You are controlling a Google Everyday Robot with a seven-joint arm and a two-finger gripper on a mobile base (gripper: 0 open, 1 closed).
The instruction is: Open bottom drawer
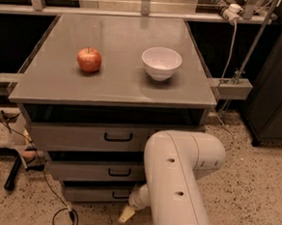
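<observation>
The white arm point(179, 185) folds steeply down, its wrist reaching out toward 8 o'clock. The gripper point(126, 214) hangs low at 5 o'clock of the bottom drawer point(94, 193), pointing floorward; how far open it is cannot be told. The arm hides the drawer's right end and only the right tip of its black handle point(119, 195).

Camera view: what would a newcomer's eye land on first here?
The big white robot arm fills the lower right, its hand low by the floor near the bottom drawer's right end. On the grey cabinet top above sit a red apple at left and a white bowl at right.
</observation>
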